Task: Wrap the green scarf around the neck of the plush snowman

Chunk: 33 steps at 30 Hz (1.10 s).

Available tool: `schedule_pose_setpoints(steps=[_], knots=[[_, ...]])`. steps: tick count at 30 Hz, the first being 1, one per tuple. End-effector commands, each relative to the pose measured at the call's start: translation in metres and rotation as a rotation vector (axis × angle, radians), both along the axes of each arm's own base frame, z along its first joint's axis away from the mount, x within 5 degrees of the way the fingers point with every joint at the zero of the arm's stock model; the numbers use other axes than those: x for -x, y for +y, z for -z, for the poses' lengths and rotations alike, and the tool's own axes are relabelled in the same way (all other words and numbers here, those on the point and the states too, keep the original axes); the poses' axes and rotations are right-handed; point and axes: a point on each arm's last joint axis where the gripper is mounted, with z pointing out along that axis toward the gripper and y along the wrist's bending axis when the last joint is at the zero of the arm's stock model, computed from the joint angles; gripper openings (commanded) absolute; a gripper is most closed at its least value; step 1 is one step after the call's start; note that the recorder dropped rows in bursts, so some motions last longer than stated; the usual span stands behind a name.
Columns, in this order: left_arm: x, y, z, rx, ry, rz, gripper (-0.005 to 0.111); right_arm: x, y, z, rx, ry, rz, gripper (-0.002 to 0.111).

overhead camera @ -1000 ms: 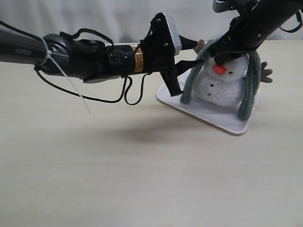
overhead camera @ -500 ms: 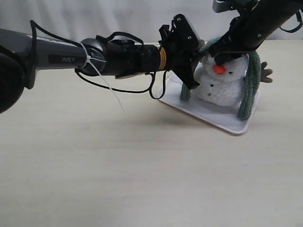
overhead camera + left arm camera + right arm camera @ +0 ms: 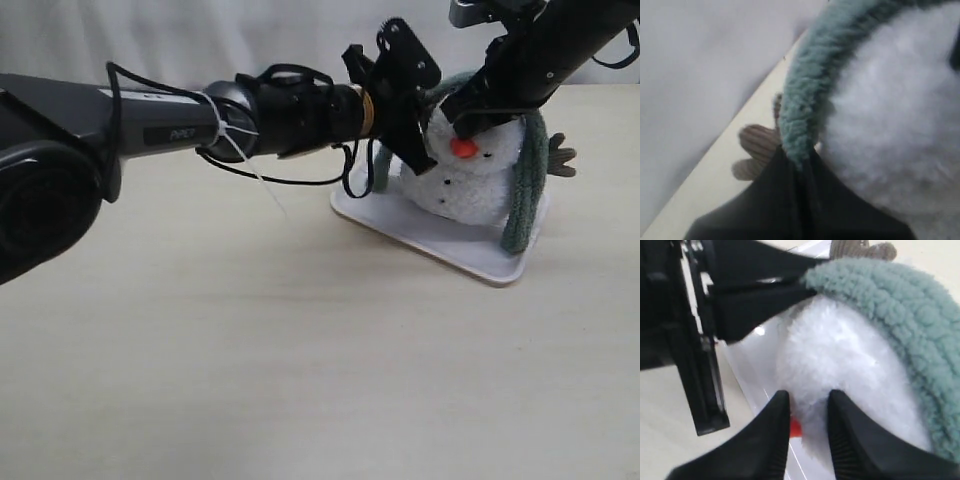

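Green scarf (image 3: 528,190) and plush snowman (image 3: 470,190), one lot, both on a white tray (image 3: 470,262) toward the far right of a pale table (image 3: 250,350).

- Table: beige top, light backdrop behind.
- Left arm (image 3: 170,125): dark, cabled, extends from the left edge of the exterior view to the snowman's side.
- Right arm (image 3: 560,50): dark, slants from the upper right onto the snowman's head.
- Tray: white, rectangular, rounded corners, flat on the table, with the snowman seated on it.
- Plush snowman: upright, fluffy white, two-ball body, face toward the exterior camera.
- Green scarf: grey-green fuzzy knit, arched over the head and down both sides. In the exterior view the right-hand end hangs to the tray, and the left-hand side drops behind the left gripper.
- Left gripper (image 3: 799,165): jaws pressed together, pinching the scarf beside the head, close to one twig arm (image 3: 757,142).
- Right gripper (image 3: 807,405): fingers narrowly apart, pressing against the white fur on the head, just above the nose.
- Other twig arm (image 3: 563,157): brown, forked, beside the hanging scarf end.
- Nose (image 3: 462,147): orange-red, round.
- Buttons (image 3: 447,182): black dots on the belly.
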Motion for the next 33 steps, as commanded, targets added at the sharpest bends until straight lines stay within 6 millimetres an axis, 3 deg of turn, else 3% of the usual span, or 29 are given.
schedule_pose_setpoints(steps=[1,5,12,18,20,29,33], knots=[[0.016,-0.017,0.002,-0.084,-0.035,0.049,0.0,0.002,-0.001,0.004,0.016,0.025,-0.017,0.026],[0.024,-0.025,0.004,-0.12,-0.037,0.054,0.0,0.002,-0.001,0.004,0.016,0.023,-0.017,0.026],[0.016,-0.013,0.008,-0.173,-0.01,-0.03,0.003,0.002,-0.001,0.004,0.017,0.022,-0.02,0.026],[0.018,-0.012,-0.001,-0.187,-0.018,-0.055,0.04,0.004,-0.001,-0.004,0.017,0.002,-0.026,0.039],[0.019,-0.013,-0.003,-0.198,-0.017,-0.064,0.046,0.008,-0.001,-0.015,0.015,-0.007,-0.031,0.044],[0.025,-0.016,0.0,-0.227,-0.005,-0.081,0.047,0.033,-0.005,-0.096,-0.022,-0.229,0.001,0.046],[0.027,-0.019,0.0,-0.222,-0.007,-0.069,0.047,0.03,-0.018,-0.107,0.025,-0.315,0.165,0.043]])
